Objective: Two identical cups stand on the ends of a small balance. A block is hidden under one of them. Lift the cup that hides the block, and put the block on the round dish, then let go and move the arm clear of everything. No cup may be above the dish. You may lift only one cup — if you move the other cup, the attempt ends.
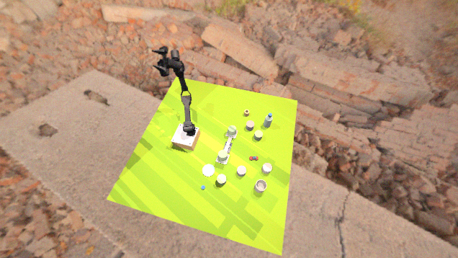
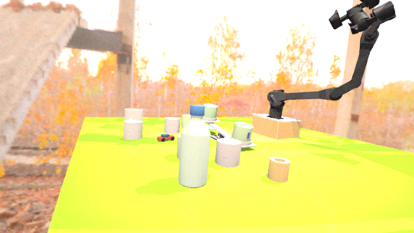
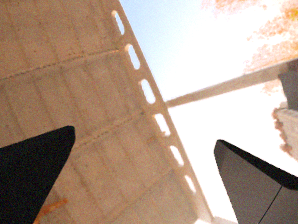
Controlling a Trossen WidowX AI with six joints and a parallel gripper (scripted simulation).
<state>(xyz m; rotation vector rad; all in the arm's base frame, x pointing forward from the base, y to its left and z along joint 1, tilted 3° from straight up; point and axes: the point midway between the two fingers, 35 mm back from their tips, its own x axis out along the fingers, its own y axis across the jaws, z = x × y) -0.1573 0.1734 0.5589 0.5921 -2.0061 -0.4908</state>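
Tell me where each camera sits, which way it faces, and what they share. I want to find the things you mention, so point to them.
Top: high above the mat [image 1: 158, 202], looking down; whole arm visible, jaws open.
Exterior: low, beyond the mat's bottle [image 1: 268, 121] [image 2: 194, 153] side, facing across the balance [image 1: 228, 145] [image 2: 222, 131]; arm visible.
Wrist: on the arm, facing away from the mat; only two fingers show.
Top and exterior share arm, bottle, balance.

Pale green cups [image 1: 222, 155] [image 1: 232, 130] [image 2: 243, 131] [image 2: 211, 111] top a balance, the nearer one in the exterior view marked blue at three o'clock. A blue-capped bottle [image 1: 268, 121] [image 2: 194, 153] is pale gray-green.

bright glare, sky blown out | shadows on green tabletop [image 1: 173, 194] [image 2: 130, 208] | grainy, soft backgrounds
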